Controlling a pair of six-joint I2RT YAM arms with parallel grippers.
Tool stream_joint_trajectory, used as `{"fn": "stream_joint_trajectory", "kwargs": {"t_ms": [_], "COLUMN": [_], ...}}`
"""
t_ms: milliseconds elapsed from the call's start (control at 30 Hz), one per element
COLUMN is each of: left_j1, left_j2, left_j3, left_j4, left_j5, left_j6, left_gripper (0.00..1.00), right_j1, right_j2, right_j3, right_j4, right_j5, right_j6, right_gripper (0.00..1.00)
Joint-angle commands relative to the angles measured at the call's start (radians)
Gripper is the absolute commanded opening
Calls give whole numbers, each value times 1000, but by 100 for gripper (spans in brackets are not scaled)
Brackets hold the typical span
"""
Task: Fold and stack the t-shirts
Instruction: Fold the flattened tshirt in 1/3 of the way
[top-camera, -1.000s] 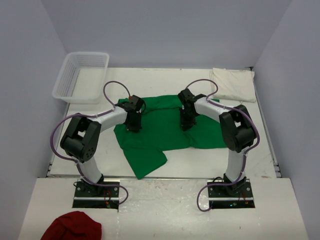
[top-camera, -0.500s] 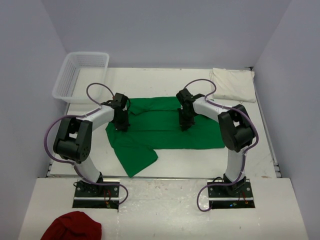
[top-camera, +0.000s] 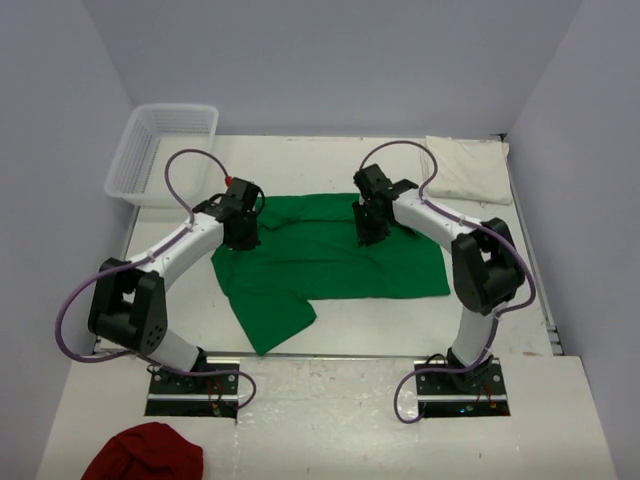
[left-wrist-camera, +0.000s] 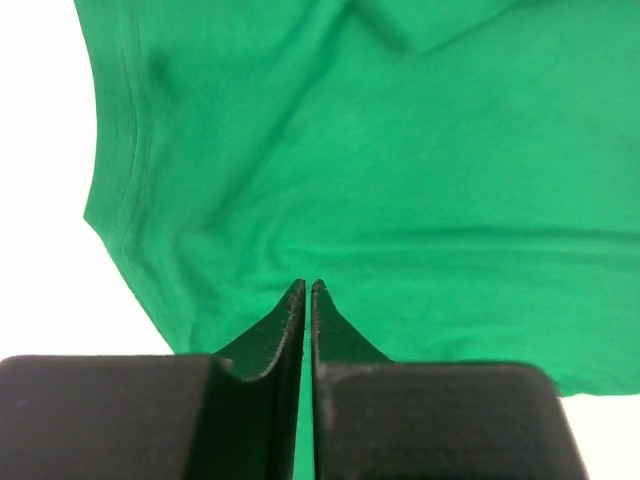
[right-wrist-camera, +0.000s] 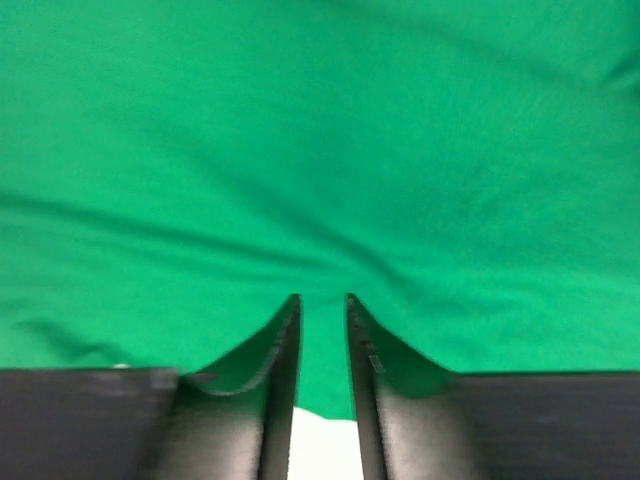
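The bright green t-shirt (top-camera: 335, 262) lies spread across the middle of the table, with a sleeve or corner hanging towards the near left. My left gripper (top-camera: 241, 236) hovers above its left part. In the left wrist view the jaws (left-wrist-camera: 306, 284) are pressed together above green cloth (left-wrist-camera: 400, 150). My right gripper (top-camera: 369, 229) hovers above the shirt's middle. In the right wrist view its jaws (right-wrist-camera: 322, 297) are a narrow gap apart, with green cloth (right-wrist-camera: 320, 130) in creases below the tips. The cream-white t-shirt (top-camera: 466, 167) lies folded at the back right.
A white plastic basket (top-camera: 160, 150) stands at the back left. A dark red cloth (top-camera: 145, 455) lies on the near ledge at the bottom left, beside the left arm's base. Walls close the table in on three sides.
Both grippers moved back and apart, the left one further left. The green shirt was pulled flatter and wider; its near left flap shifted left.
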Motion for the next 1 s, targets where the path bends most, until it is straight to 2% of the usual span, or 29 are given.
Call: {"fn": "stream_joint_trajectory", "kwargs": {"t_ms": [0,67,133,167,300,367,500,600,767,967], "left_j1": [-32,-30,-26,-20,-1,2,17,17,17,17], "left_j2": [-50,-37,13,36,127,170,259,303,369,397], "left_j3": [96,119,165,186,255,275,355,373,419,443], "left_j4": [-14,-5,1,-1,67,90,107,122,96,36], "left_j5": [-69,-70,-40,-9,158,192,274,279,269,183], "left_j6": [-16,-11,1,3,-2,-10,-13,-22,-20,-22], "left_gripper": [6,15,17,23,28,37,38,38,37,34], "right_j1": [14,14,14,14,12,11,11,4,-17,-34], "right_j2": [-175,-202,-249,-275,-409,-481,-568,-610,-650,-662], "right_j3": [111,142,168,165,142,142,127,101,42,-2], "right_j4": [-19,-66,-93,-97,-94,-101,-124,-131,-122,-108], "right_j5": [19,19,28,33,-16,-25,1,12,12,12], "right_j6": [-26,-28,-29,-28,-22,-23,-28,-35,-46,-42], "right_gripper": [29,32,34,34,39,39,42,42,42,42]}}
